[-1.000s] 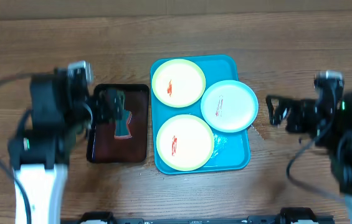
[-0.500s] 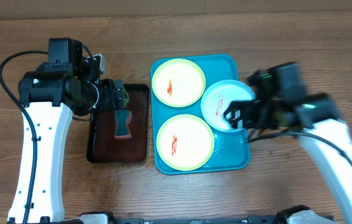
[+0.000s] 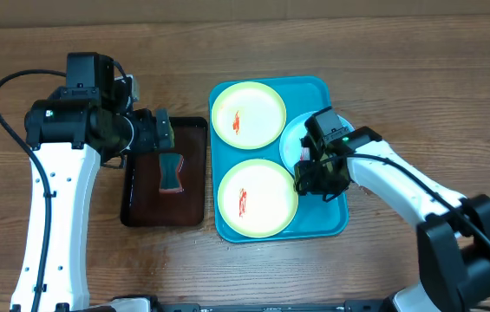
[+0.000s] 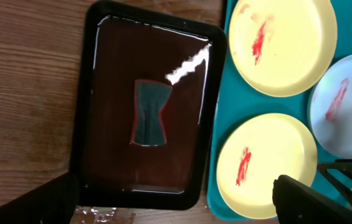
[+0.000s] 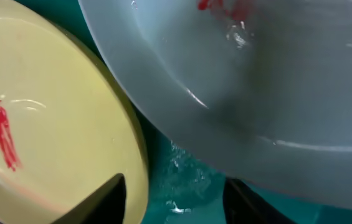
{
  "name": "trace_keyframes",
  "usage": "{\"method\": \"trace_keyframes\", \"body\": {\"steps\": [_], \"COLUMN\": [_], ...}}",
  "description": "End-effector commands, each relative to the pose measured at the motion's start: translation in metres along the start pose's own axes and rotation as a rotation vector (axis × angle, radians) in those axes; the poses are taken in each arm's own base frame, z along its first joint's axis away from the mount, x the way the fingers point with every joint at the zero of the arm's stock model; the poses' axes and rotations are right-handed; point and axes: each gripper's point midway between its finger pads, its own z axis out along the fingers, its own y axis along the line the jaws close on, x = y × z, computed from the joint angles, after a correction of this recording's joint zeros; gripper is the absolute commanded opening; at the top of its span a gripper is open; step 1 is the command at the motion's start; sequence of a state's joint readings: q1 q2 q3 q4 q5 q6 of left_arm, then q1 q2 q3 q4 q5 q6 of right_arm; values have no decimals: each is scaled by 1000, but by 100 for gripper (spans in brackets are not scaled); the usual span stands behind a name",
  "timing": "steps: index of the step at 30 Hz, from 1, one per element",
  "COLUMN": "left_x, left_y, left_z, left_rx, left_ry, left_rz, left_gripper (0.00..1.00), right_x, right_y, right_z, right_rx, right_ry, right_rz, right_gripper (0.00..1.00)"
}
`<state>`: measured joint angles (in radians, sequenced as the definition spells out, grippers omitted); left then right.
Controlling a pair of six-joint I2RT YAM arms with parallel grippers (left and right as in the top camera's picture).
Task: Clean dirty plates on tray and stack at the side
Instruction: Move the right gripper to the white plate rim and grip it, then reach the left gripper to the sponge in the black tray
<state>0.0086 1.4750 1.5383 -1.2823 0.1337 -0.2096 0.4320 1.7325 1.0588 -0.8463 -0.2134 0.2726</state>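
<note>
3 plates lay on the turquoise tray (image 3: 331, 221), none yet stacked at the side: 1 white plate (image 4: 350, 118) at the right edge, 1 upper yellow plate (image 3: 247, 114) and 1 lower yellow plate (image 3: 257, 198), each with a red smear. The right gripper (image 3: 307, 179) sat at the lower yellow plate's right rim, just beside the white plate. Its 2 fingers showed a gap below the rim, but I could not tell whether they had bitten on it. Droplets glistened on the tray beneath. The left gripper (image 3: 160, 137) hovered with jaws spread wide over the black tray (image 3: 140, 208), above the sponge (image 4: 149, 113) and holding nothing. Risk, as judged: a shallow pinch on a wet rim could let the lower yellow plate slip or tilt. Its rim appeared to overlap the white plate, so lifting might drag that plate along or spread the sauce.
</note>
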Motion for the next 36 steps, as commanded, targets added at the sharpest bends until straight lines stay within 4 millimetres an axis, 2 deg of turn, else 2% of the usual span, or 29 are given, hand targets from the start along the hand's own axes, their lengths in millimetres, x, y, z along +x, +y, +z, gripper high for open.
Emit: {"method": "trace_keyframes", "body": {"steps": [1, 8, 12, 16, 22, 25, 28, 30, 32, 34, 36], "left_x": [-8, -16, -19, -19, -18, -14, -10, -8, -7, -6, -4], "left_y": [5, 4, 3, 3, -1, -6, -5, -4, -3, 3, 9], "left_z": [-10, -9, -8, -6, 9, 17, 21, 21, 22, 22, 25], "left_rx": [-33, -24, -21, -21, 2, 33, 29, 26, 17, -16, -48], "left_ry": [-46, -77, -89, -78, -27, 14, 42, 50, 55, 56, 65], "left_rz": [-8, -49, -48, -49, -53, -57, -61, -61, -55, -55, -57], "left_gripper": [100, 100, 100, 100, 100, 100, 100, 100, 100, 99, 97], "right_x": [9, 12, 16, 21, 3, -2, 2, 5, 2, -3, -7], "right_y": [-2, 0, 10, 9, 18, 16, 2, -7, -17, -27, -28], "right_z": [14, 14, 3, -3, -1, 11, 28, 34, 35, 32, 31], "right_rx": [-13, -30, -79, -78, -113, -113, -55, -14, 44, 104, 112], "right_ry": [36, 49, 46, 49, -25, -47, -41, -28, -44, -75, -89], "right_rz": [-8, -45, -134, -167, -154, -98, -49, -37, 5, 60, 78], "right_gripper": [45, 39, 40, 43, 44, 38, 31, 20, 9, 6, 5]}}
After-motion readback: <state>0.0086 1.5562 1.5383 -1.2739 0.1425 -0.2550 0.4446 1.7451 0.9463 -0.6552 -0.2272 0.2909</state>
